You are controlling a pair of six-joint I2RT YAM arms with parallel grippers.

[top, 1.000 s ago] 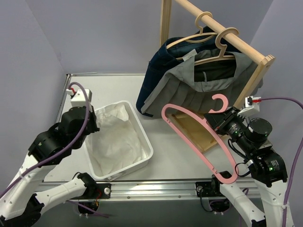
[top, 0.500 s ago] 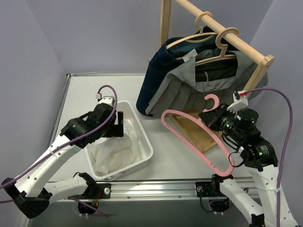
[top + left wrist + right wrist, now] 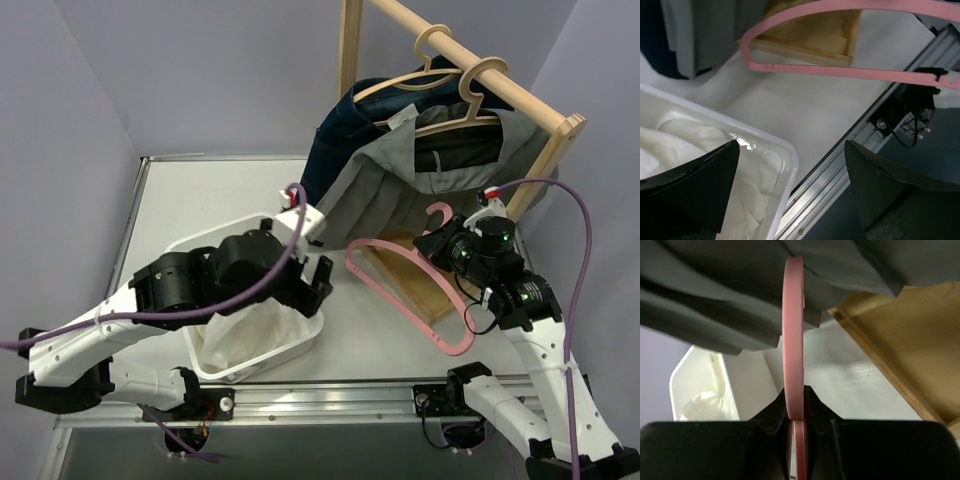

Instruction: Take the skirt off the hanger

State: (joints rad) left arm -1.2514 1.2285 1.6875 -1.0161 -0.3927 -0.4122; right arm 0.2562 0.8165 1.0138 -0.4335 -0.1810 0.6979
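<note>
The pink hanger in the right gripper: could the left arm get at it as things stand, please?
Probably yes. The left gripper is open, and its wrist view shows the pink hanger ahead, with nothing between them.

The pale surface (image 3: 200,200) carries a white plastic bin (image 3: 262,358) near its front left. The wooden rack base (image 3: 405,272) lies toward its right, with bare surface between them.

left tool (image 3: 791,145): fingers spread wide, empty, arm stretched toward right tool | right tool (image 3: 795,407): fingers pinched on pink hanger (image 3: 793,330), wrist lowered
</note>
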